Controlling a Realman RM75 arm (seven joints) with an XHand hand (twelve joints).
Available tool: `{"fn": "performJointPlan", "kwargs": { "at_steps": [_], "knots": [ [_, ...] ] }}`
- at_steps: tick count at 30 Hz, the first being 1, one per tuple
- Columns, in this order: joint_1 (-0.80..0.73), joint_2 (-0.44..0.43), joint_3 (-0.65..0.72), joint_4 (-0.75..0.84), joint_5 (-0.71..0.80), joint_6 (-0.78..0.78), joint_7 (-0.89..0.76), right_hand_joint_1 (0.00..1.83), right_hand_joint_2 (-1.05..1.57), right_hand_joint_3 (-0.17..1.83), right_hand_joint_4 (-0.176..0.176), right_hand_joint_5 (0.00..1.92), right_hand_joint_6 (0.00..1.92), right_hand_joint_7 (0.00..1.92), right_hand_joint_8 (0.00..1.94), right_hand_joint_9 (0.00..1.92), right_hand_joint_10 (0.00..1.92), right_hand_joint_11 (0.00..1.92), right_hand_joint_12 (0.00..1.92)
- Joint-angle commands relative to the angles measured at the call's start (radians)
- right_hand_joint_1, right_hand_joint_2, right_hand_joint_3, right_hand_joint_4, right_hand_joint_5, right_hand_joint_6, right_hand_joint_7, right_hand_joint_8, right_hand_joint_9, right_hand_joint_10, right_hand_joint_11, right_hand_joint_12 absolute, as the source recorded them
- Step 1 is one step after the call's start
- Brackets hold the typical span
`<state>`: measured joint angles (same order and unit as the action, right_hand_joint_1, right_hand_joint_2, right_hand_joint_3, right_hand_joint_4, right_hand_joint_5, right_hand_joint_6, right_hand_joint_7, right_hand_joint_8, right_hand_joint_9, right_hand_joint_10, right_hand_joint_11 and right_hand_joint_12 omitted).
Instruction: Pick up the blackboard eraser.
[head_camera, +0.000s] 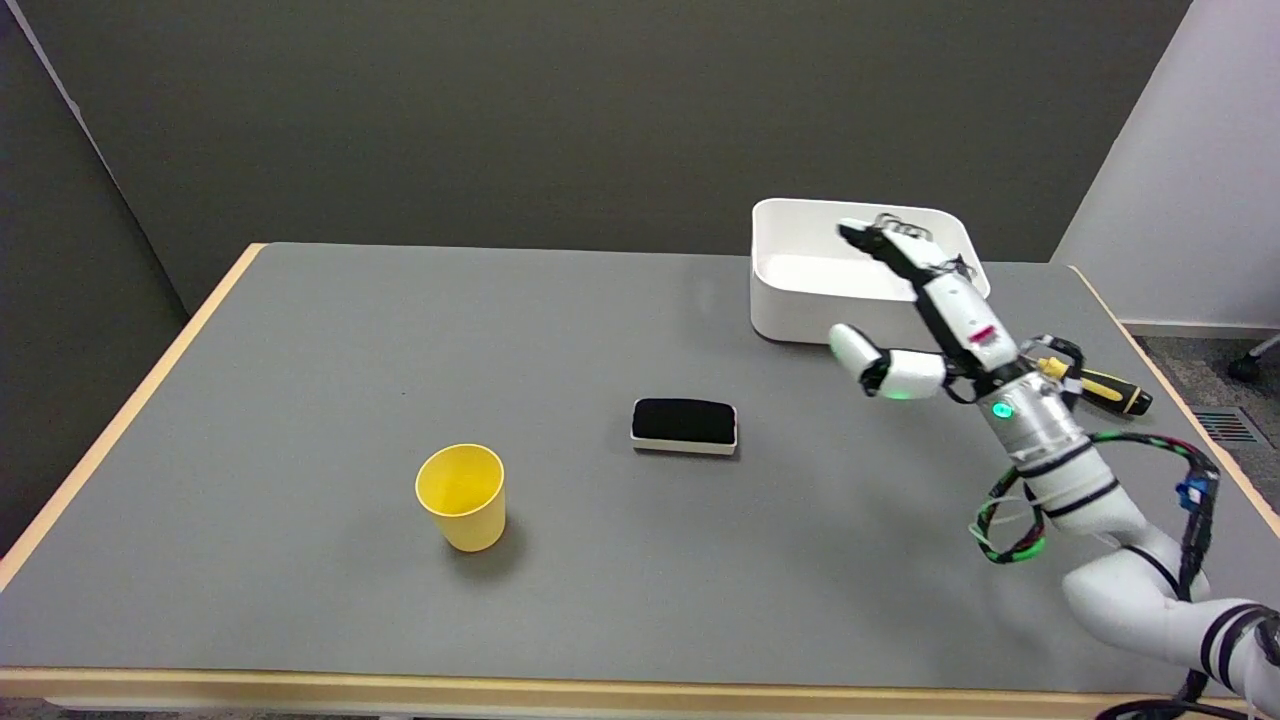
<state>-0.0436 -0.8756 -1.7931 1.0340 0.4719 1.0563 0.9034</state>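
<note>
The blackboard eraser (684, 425), black felt on top of a white base, lies flat near the middle of the grey table (300, 350). My right hand (925, 310) hovers above the table to the eraser's right and slightly beyond it. Its fingers are stretched out and spread, the thumb pointing left, and it holds nothing. A clear gap separates the hand from the eraser.
A white rectangular bin (790, 290) stands at the back right, just behind my hand. A yellow cup (462, 496) stands upright at the front left of the eraser. A yellow-and-black screwdriver (1100, 388) lies behind my wrist near the right edge.
</note>
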Motion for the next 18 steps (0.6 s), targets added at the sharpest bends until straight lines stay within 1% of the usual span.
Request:
{"fn": "performJointPlan", "kwargs": {
  "at_steps": [1, 3, 7, 8, 10, 12, 14, 16, 18],
  "knots": [
    [0.070, -0.041, -0.043, 0.302, -0.263, -0.401, -0.108, 0.53, 0.61, 0.86, 0.008, 0.16, 0.36, 0.19, 0.30, 0.06, 0.66, 0.00, 1.04],
    [0.085, -0.066, -0.080, 0.316, -0.264, -0.459, -0.109, 0.51, 0.57, 0.94, 0.002, 0.12, 0.41, 0.13, 0.36, 0.03, 0.65, 0.00, 1.03],
    [0.095, -0.166, -0.137, 0.333, -0.251, -0.543, -0.203, 0.49, 0.55, 0.93, -0.011, 0.07, 0.37, 0.08, 0.32, 0.01, 0.52, 0.00, 0.97],
    [0.094, -0.193, -0.150, 0.333, -0.250, -0.555, -0.231, 0.49, 0.55, 0.93, -0.015, 0.07, 0.37, 0.08, 0.32, 0.01, 0.52, 0.00, 0.97],
    [0.091, -0.217, -0.168, 0.323, -0.250, -0.565, -0.254, 0.49, 0.55, 0.93, -0.023, 0.07, 0.35, 0.08, 0.34, 0.01, 0.55, 0.00, 0.97],
    [0.088, -0.223, -0.193, 0.326, -0.236, -0.568, -0.257, 0.48, 0.57, 0.92, -0.025, 0.08, 0.34, 0.11, 0.36, 0.02, 0.62, 0.00, 0.99],
    [0.085, -0.217, -0.204, 0.324, -0.217, -0.568, -0.260, 0.49, 0.60, 0.82, -0.031, 0.11, 0.31, 0.20, 0.33, 0.06, 0.71, 0.00, 1.03],
    [0.082, -0.203, -0.210, 0.317, -0.196, -0.568, -0.256, 0.46, 0.56, 0.94, -0.034, 0.08, 0.39, 0.17, 0.43, 0.07, 0.71, 0.00, 1.05],
    [0.082, -0.185, -0.218, 0.316, -0.174, -0.568, -0.252, 0.45, 0.56, 0.93, -0.035, 0.09, 0.38, 0.18, 0.43, 0.08, 0.71, 0.00, 1.04]
  ]
}}
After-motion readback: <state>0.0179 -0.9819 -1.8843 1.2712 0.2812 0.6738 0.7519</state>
